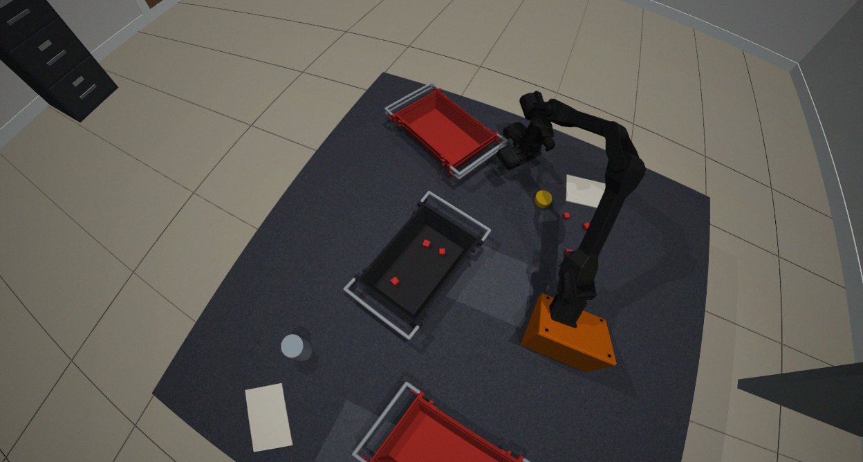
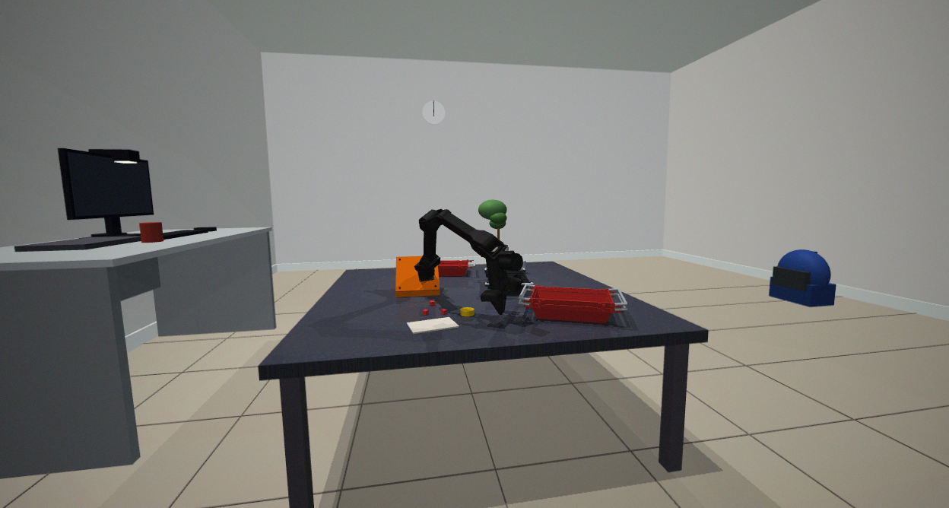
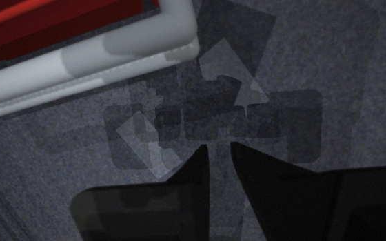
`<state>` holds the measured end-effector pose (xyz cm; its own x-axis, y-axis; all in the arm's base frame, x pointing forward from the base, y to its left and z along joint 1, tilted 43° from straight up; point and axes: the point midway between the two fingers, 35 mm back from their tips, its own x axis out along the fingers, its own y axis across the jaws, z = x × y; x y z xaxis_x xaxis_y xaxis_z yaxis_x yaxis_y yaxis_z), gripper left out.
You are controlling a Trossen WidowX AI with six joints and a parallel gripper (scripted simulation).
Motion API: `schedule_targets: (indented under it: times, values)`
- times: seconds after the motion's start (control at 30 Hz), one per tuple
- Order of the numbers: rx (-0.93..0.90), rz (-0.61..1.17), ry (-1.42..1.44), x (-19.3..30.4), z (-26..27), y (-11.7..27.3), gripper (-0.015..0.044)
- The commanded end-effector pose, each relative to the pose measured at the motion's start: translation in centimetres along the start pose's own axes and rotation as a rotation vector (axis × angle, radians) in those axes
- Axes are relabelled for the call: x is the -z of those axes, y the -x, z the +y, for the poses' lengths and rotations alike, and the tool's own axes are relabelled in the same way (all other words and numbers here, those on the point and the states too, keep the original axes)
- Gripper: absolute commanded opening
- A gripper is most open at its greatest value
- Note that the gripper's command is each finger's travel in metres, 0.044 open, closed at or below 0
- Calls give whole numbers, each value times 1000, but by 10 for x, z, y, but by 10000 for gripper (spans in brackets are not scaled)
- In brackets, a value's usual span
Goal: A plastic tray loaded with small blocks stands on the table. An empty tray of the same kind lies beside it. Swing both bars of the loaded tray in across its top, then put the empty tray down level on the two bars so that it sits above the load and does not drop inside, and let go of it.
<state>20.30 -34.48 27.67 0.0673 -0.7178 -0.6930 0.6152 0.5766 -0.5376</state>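
The loaded black tray (image 1: 411,290) holds three red blocks and stands mid-table in the top view. One wire bar (image 1: 458,211) is swung out over its upper end, the other bar (image 1: 377,312) over its lower end. An empty red tray (image 1: 443,127) (image 2: 572,303) (image 3: 58,31) lies near the table's far edge, its bars swung outward. My gripper (image 2: 499,309) (image 3: 218,149) is empty and slightly open, low over the table beside that tray's near end bar (image 1: 480,160) (image 3: 85,58). The fingers do not touch the bar. A second empty red tray (image 1: 434,435) is partly cut off at the bottom.
A yellow disc (image 1: 543,198) (image 2: 467,312), a white sheet (image 1: 581,189) (image 2: 433,325) and loose red blocks (image 1: 565,215) lie near the arm. A grey cylinder (image 1: 292,345) and another white sheet (image 1: 269,417) are at the lower left. The orange base (image 1: 561,344) (image 2: 407,279) stands right of the black tray.
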Motion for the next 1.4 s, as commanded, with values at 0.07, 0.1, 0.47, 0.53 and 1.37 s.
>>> schedule_targets:
  times: [0.07,0.1,0.47,0.53,1.37]
  values:
    - [-74,54,59,-2,75,2,85]
    - [-84,65,73,-2,90,4,85]
    - [-14,152,344,39,254,55,85]
    - [10,141,382,47,269,64,85]
    - [16,138,386,55,268,6,85]
